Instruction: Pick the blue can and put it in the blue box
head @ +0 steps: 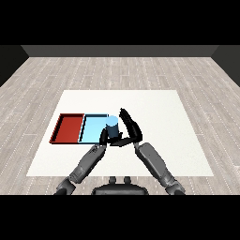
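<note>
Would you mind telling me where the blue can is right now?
In the head view the blue can stands upright at the right end of the light blue tray, between the left hand and the right hand.

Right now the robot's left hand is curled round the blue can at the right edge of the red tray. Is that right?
Not quite. The head view shows the left hand curled round the blue can at the right edge of the light blue tray, not the red tray, which lies further left.

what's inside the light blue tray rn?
Only bare floor shows inside the light blue tray. The blue can stands at its right edge, left hand curled round it, covering that corner.
</note>
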Available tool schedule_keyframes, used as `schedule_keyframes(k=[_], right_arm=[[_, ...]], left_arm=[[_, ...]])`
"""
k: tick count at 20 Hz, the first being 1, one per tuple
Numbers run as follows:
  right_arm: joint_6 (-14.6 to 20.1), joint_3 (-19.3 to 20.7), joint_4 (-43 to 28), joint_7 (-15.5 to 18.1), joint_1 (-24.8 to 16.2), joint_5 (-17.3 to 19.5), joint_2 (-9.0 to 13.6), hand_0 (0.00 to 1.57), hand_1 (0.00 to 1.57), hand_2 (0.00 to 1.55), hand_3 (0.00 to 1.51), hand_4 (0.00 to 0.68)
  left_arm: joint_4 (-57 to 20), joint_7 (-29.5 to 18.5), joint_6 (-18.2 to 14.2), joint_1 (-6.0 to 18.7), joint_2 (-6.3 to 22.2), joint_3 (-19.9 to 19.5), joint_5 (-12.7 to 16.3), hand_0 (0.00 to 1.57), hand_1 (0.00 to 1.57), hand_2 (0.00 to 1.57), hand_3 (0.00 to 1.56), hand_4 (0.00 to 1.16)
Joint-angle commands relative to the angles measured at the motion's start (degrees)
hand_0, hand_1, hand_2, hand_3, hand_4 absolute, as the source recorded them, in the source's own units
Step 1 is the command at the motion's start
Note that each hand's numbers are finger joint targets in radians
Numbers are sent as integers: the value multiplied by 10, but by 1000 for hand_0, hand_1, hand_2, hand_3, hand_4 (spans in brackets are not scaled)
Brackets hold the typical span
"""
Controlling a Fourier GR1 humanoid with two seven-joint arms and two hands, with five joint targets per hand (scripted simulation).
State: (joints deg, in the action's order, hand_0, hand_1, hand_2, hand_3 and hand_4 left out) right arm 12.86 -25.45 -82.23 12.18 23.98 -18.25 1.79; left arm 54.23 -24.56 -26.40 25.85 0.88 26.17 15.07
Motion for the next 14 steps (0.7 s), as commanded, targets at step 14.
schedule_keyframes(k=[14], right_arm=[[-89, 179, -212, 22, -204, -88, 112, 0, 0, 0, 0, 0]], left_arm=[[-7, 54, 12, 2, 52, -64, -57, 1571, 1571, 1571, 1506, 1133]])
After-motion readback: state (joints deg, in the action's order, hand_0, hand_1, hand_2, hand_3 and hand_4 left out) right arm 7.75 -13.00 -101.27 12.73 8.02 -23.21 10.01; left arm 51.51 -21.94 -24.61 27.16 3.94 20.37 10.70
